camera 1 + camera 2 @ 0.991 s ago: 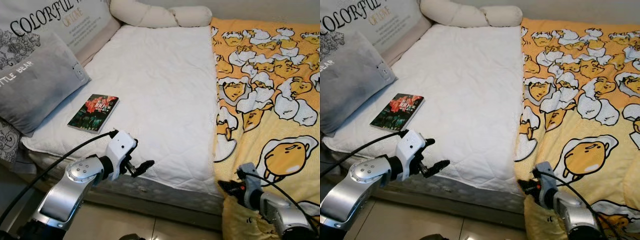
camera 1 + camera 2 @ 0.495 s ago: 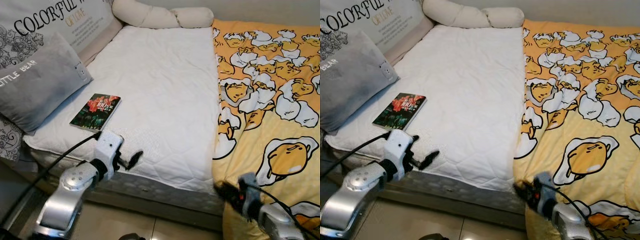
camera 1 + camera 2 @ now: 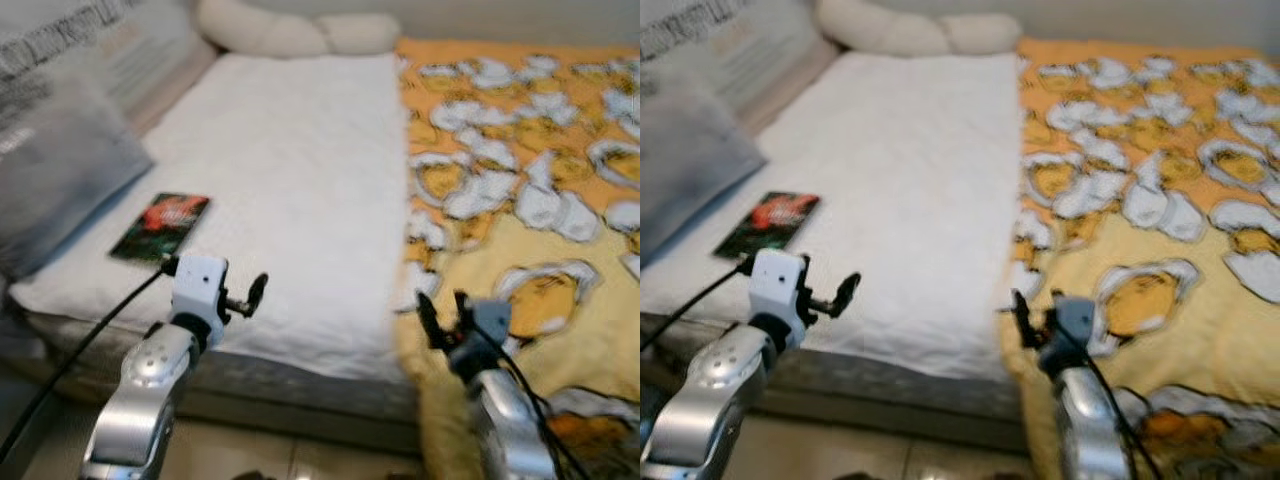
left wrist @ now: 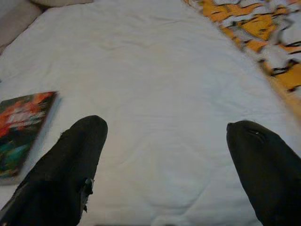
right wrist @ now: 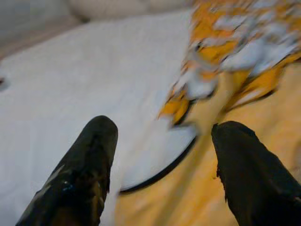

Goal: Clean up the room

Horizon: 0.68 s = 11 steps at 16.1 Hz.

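A dark book with a red cover picture (image 3: 160, 227) lies flat on the white quilted mattress (image 3: 290, 150), near its front left corner. My left gripper (image 3: 254, 292) hovers open over the mattress's front edge, right of the book and apart from it; in the left wrist view the book (image 4: 21, 132) lies beside one finger (image 4: 70, 165). A yellow blanket with an egg pattern (image 3: 540, 200) covers the bed's right half. My right gripper (image 3: 442, 315) is open at the blanket's front left edge, with nothing between its fingers (image 5: 84, 174). The views are blurred.
A grey pillow (image 3: 50, 180) leans at the left of the bed, with a printed cushion (image 3: 110, 50) behind it. A cream bolster (image 3: 290, 35) lies along the head end. The bed's front edge (image 3: 300, 385) and a strip of tiled floor (image 3: 250, 455) are below.
The right gripper has risen up to the blanket's edge. The camera has shifted and blurred.
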Motion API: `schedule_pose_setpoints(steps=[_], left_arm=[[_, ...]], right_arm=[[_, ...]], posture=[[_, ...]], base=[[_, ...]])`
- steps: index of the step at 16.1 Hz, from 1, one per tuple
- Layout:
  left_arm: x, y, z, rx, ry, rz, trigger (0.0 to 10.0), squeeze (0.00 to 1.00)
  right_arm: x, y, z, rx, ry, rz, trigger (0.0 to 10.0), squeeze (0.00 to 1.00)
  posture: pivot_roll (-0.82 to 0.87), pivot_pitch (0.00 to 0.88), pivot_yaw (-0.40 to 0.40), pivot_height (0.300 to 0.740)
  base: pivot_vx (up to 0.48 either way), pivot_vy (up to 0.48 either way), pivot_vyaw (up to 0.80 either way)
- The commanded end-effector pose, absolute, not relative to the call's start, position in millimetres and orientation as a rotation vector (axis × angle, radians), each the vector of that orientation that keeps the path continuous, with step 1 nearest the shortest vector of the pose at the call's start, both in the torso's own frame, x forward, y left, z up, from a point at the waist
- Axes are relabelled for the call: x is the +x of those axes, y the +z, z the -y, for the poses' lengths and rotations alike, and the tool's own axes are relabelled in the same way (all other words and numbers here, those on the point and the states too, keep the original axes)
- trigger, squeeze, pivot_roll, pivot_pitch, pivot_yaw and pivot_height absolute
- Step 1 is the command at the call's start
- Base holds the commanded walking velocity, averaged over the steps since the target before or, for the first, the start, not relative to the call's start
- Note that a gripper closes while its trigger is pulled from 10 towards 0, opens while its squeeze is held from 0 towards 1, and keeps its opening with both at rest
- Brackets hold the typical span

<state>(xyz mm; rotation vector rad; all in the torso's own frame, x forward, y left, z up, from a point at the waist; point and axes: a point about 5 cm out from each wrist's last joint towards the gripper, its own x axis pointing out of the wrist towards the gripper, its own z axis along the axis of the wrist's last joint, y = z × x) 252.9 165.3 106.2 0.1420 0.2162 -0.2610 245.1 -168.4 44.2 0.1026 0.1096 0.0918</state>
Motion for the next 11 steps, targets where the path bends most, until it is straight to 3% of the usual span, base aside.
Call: schedule_pose_setpoints(steps=[1,6,11], left_arm=[[253.1,108.8,-168.0,0.156,-0.242,-0.206,10.0,0.00],[253.4,107.4,-176.7,0.164,-0.171,-0.204,10.0,0.00],[257.8,110.1,-181.4,0.171,-0.132,-0.196,10.0,0.00]], right_arm=[[248.6,58.9,168.9,0.091,0.060,-0.071,10.0,1.00],[250.3,79.6,159.6,0.075,0.046,-0.075,10.0,1.00],[255.9,77.3,167.4,0.032,0.044,-0.120,10.0,1.00]], posture=[[-0.04,0.000,0.033,0.740],[-0.02,0.000,0.013,0.740],[-0.01,0.000,-0.001,0.740]], base=[[0.000,-0.480,0.00],[0.000,-0.480,0.00],[0.000,-0.480,0.00]])
